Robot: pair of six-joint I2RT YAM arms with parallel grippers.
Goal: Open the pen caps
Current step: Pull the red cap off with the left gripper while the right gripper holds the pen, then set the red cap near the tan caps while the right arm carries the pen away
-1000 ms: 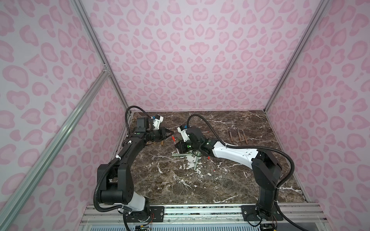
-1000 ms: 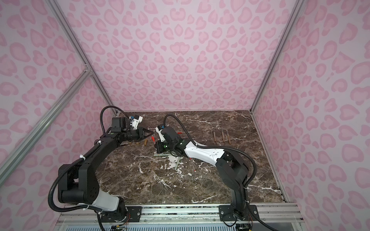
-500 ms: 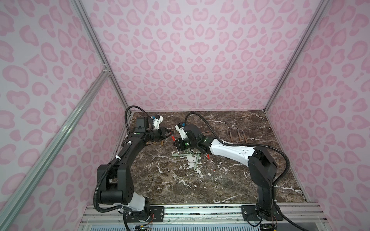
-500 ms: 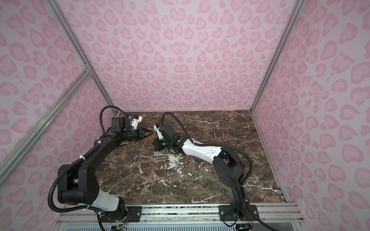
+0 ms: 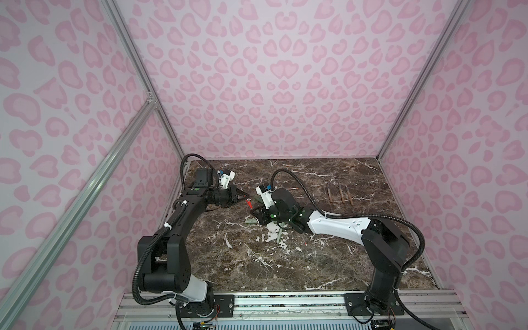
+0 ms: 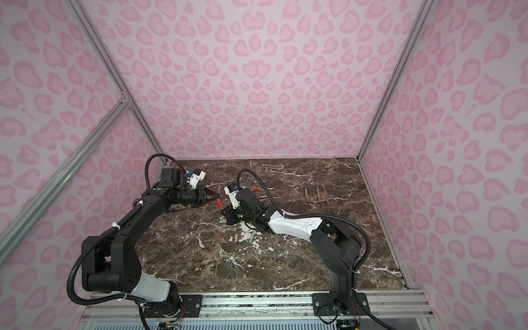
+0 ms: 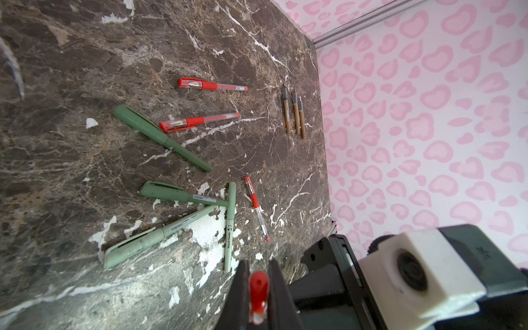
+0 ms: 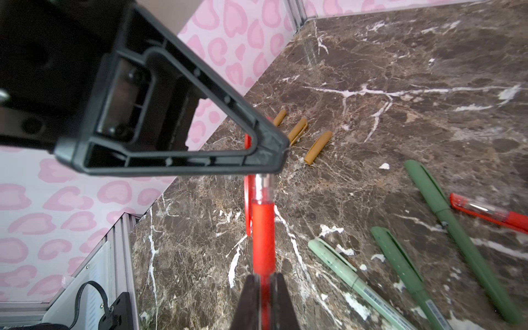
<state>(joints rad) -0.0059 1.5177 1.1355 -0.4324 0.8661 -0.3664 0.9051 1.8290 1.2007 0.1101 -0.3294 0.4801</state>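
**Red pen strung between two claws**

Got the left claw squeezed tight on the red cap, up off the table. Same deal with the right claw: pinched closed on the red pen, dead in line with that cap. Can't tell about cap on or off. Down on the marble: three tan caps loose near the wall, three bare brown pens well off to the right, green pens and other red pens capped in between.
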